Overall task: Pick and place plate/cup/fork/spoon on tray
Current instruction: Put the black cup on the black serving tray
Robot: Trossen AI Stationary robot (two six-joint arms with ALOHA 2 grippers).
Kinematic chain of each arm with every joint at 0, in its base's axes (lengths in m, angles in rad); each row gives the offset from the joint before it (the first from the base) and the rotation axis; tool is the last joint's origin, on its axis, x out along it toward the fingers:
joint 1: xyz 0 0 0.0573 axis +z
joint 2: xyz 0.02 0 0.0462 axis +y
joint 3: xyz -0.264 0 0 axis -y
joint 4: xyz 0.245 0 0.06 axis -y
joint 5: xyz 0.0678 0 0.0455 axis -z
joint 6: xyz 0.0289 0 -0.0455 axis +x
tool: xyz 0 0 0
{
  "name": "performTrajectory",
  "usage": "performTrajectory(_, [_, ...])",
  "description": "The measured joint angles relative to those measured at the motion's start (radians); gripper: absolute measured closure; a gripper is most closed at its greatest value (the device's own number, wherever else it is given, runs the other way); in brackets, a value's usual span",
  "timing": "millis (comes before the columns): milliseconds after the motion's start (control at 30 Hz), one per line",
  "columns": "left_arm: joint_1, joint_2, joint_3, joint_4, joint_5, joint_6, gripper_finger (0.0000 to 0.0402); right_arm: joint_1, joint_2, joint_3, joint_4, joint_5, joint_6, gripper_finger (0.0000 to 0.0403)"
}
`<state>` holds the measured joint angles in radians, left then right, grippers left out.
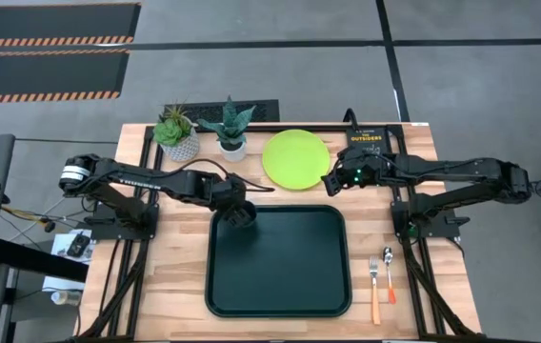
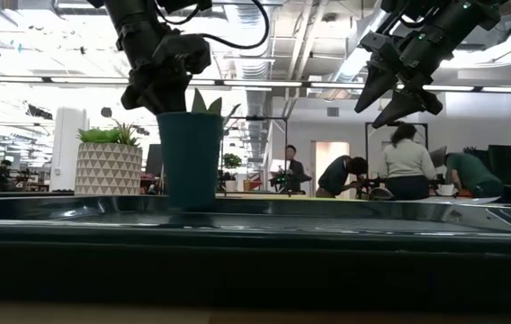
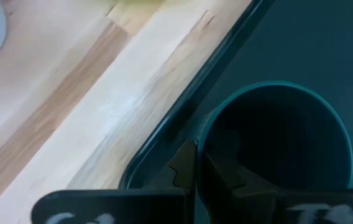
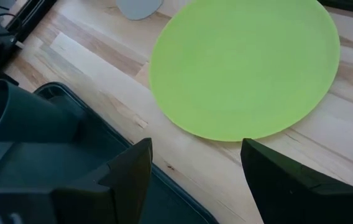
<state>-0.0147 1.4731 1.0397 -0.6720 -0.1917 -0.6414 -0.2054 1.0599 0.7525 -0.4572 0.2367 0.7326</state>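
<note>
The cup (image 2: 190, 160), a small dark teal cylinder with no handle, stands upright on the floor of the tray (image 1: 280, 286), in the tray's corner toward ten o'clock in the high view. The left pincer (image 1: 243, 211) is closed on the cup, its fingers pinching the rim wall, one inside and one outside as the left wrist view shows. The tray is a large dark green rectangle with rounded corners and a raised rim, lying in the middle of the wooden counter (image 1: 147, 286). At about twelve o'clock from the tray lies the plate (image 1: 295, 158), flat, round and plain lime green, resting on the counter just beyond the tray's far rim. The right pincer (image 1: 330, 182) hangs above the counter at the plate's edge, toward four o'clock of the plate, its fingers spread wide and holding nothing. At about four o'clock of the tray, on the counter, the fork (image 1: 374, 286) and the spoon (image 1: 389, 274) lie side by side, handles orange and red-orange.
</note>
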Motion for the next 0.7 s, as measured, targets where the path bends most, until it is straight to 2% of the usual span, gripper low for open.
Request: performTrajectory(700, [0.020, 0.001, 0.001, 0.056, -0.005, 0.052, 0.0401, 0.000, 0.000, 0.000, 0.000, 0.000, 0.002, 0.0133])
